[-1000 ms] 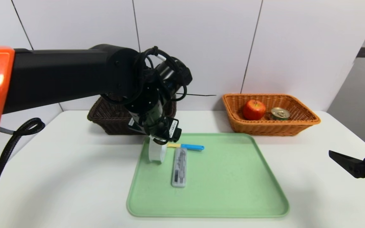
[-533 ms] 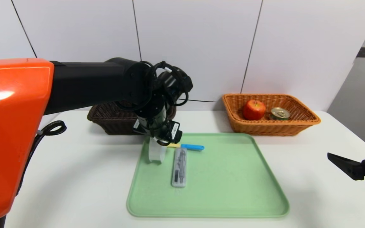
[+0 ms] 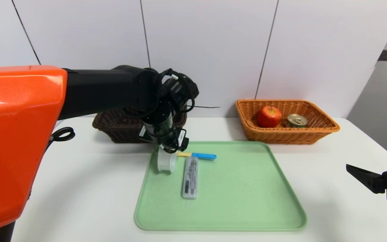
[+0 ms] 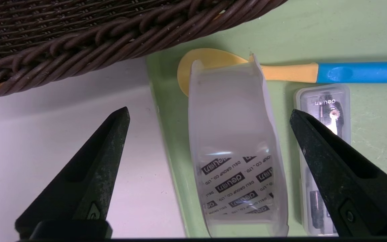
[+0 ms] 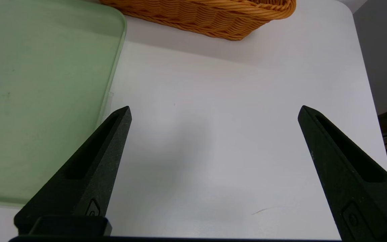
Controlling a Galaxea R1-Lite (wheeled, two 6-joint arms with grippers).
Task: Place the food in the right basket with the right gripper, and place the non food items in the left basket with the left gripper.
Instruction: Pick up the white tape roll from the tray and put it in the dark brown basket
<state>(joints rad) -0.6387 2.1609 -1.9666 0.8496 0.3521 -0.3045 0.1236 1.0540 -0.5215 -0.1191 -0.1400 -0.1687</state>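
A red apple (image 3: 269, 116) and a gold-lidded tin (image 3: 296, 120) lie inside the orange right basket (image 3: 324, 129). On the green tray (image 3: 240, 195) stand a white translucent round roll-like item (image 3: 166, 162), a flat grey case (image 3: 190, 177) and a yellow-headed, blue-handled utensil (image 3: 200, 155). My left gripper (image 3: 168, 149) hangs open just above the round item (image 4: 230, 134), one finger on each side of it, touching nothing. The dark left basket (image 3: 113, 129) sits right behind it. Off at the table's right edge, my right gripper (image 3: 371, 160) is open and holds nothing.
The orange-shelled left arm fills the left of the head view and hides part of the dark basket. In the left wrist view the grey case (image 4: 324, 107) and the utensil (image 4: 361, 72) lie close beside the round item. White table (image 5: 230, 134) lies under the right gripper.
The left arm has come lower and a little to the left, bringing its gripper closer down over the round item. The right gripper has barely drifted.
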